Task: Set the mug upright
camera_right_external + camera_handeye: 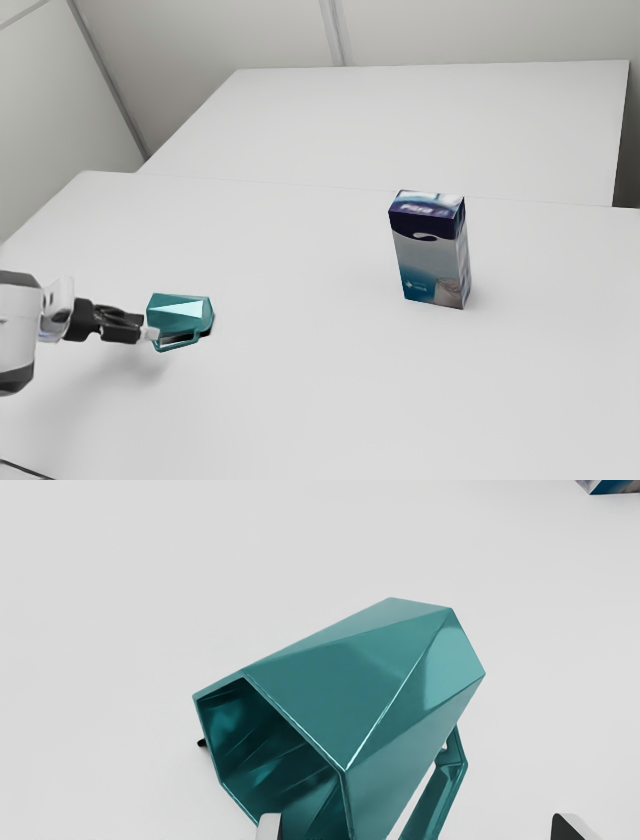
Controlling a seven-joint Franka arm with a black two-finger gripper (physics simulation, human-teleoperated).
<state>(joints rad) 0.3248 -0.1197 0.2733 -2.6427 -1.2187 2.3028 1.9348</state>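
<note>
Two fingers point(270, 827) of the black gripper point(147, 330) stand spread wide at the open mouth of the teal faceted mug point(178, 312); whether either touches it, I cannot tell. The mug lies on its side on the white table point(300, 400), mouth toward the gripper, its handle point(434, 792) reaching between the fingertips. Farther out, well apart from the mug, a blue-and-white carton point(432, 255) stands upright toward the exterior view's right.

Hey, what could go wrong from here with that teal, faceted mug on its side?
The teal, faceted mug could roll if nudged, since it lies on its side. One of the open fingers appears at its mouth and may snag the rim. The angular handle shows between them, so closing might twist the mug.
</note>
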